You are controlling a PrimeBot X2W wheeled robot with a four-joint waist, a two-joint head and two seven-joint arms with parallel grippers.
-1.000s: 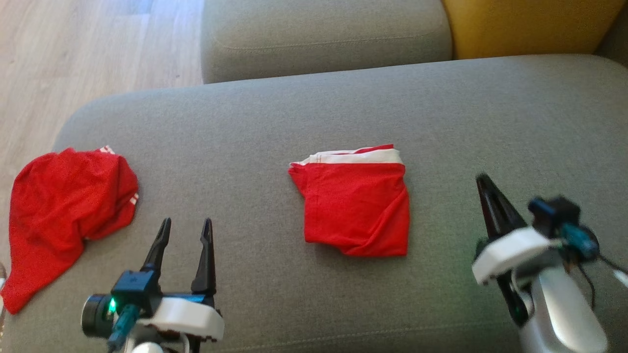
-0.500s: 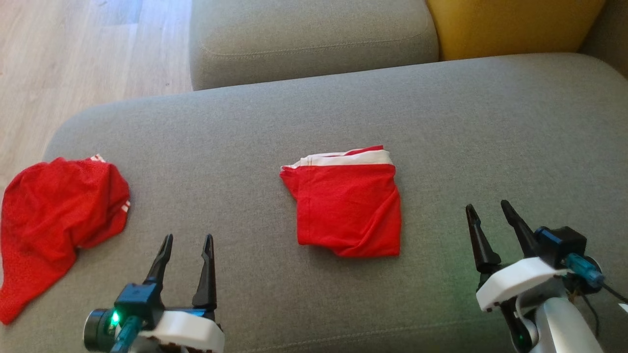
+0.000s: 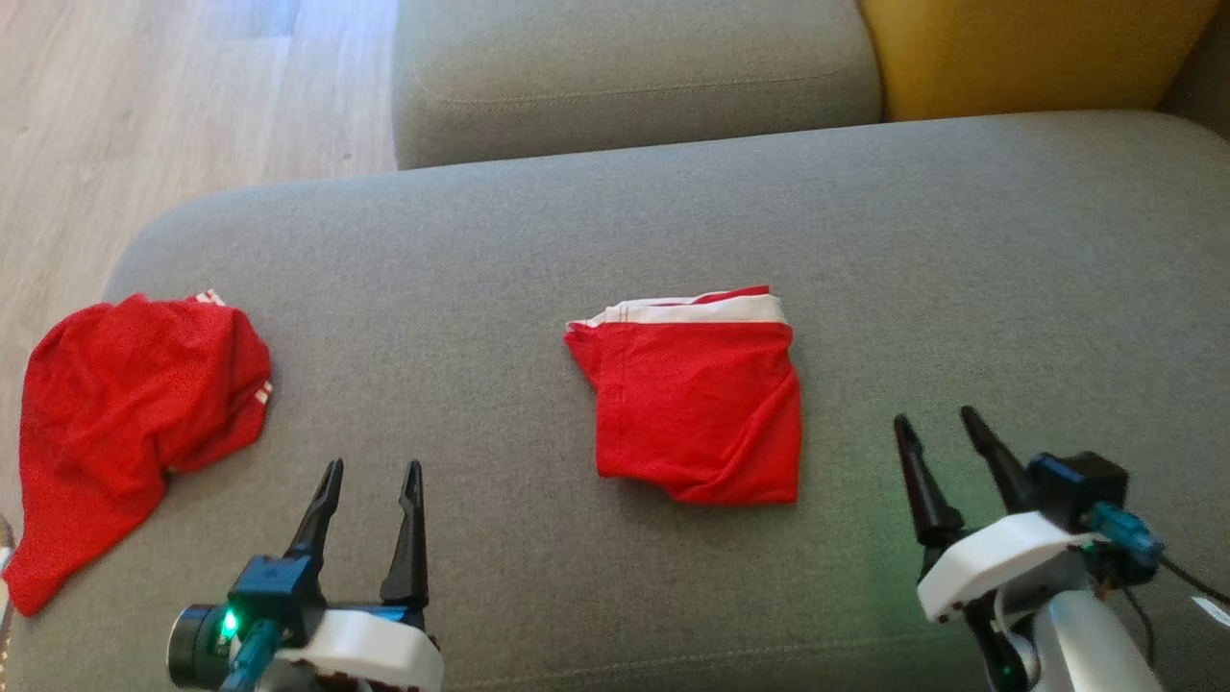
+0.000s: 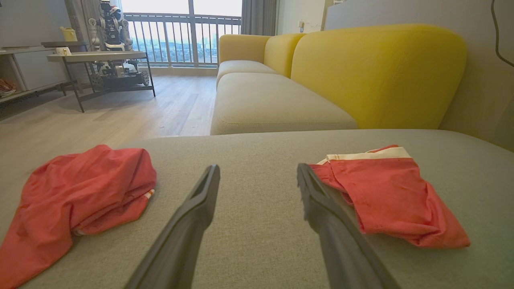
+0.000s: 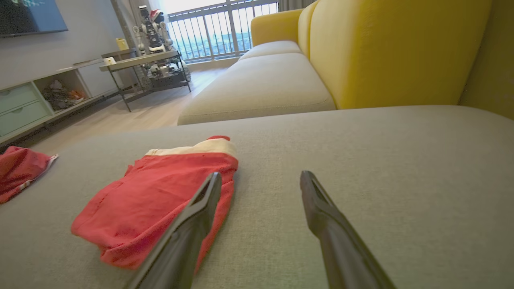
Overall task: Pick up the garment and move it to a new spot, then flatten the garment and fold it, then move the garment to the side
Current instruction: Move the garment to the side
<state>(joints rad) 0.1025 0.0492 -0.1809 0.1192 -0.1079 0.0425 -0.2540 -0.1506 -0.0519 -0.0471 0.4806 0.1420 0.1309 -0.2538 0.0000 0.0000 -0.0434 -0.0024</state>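
**Folded garment before transfer.** The folded garment (image 3: 697, 404) lies at the centre of the grey seat cushion (image 3: 577, 221), with its white waistband (image 3: 692, 309) along the far edge. It sits between the two grippers and touches neither.

The left gripper (image 3: 373, 465) hovers to the near left, its jaws moderately parted and empty. The right gripper (image 3: 934, 416) stands near the garment's right near corner, its jaws likewise parted and empty. A crumpled red garment (image 3: 125, 404) lies well apart at the cushion's left end.

The fold appears complete, so the step in hand is probably the move to the side. Each gripper should pinch through every layer at opposite edges. Both should lift level and together, since soft knit sags and its layers slide. The garment should be set down clear of the crumpled piece.
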